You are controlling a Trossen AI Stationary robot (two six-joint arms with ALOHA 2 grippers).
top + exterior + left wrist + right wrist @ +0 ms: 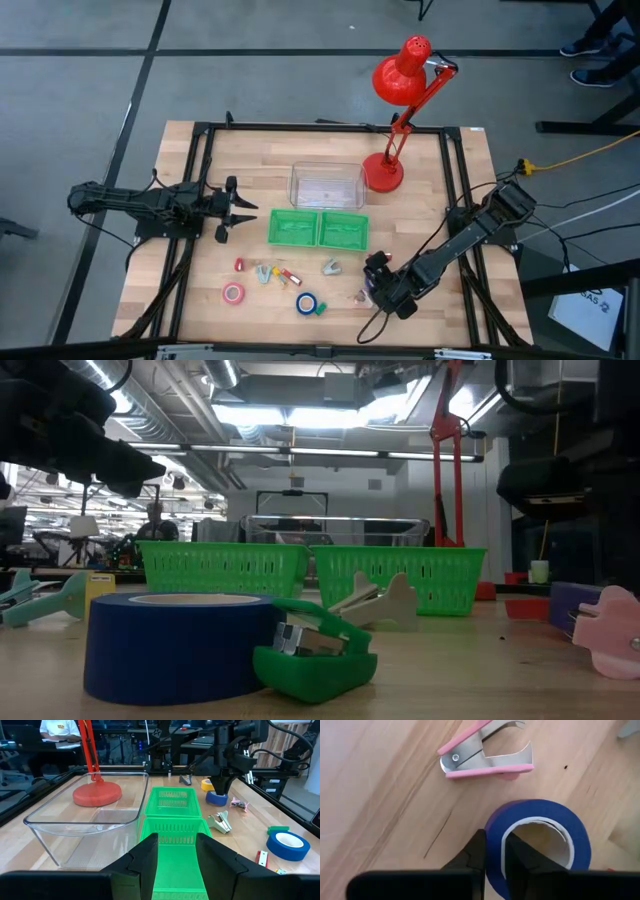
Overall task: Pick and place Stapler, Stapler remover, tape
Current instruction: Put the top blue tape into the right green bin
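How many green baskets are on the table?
2. The left green basket and the right green basket sit side by side mid-table, next to the clear bin.

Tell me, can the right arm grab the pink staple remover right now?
Probably not yet. The right arm has its jaws pinching the wall of the blue tape roll, so they are busy. The pink staple remover lies close by on bare wood, with nothing covering it.

Red lamp; green baskets; clear bin; blue tape; pink remover; pale wood worktop.
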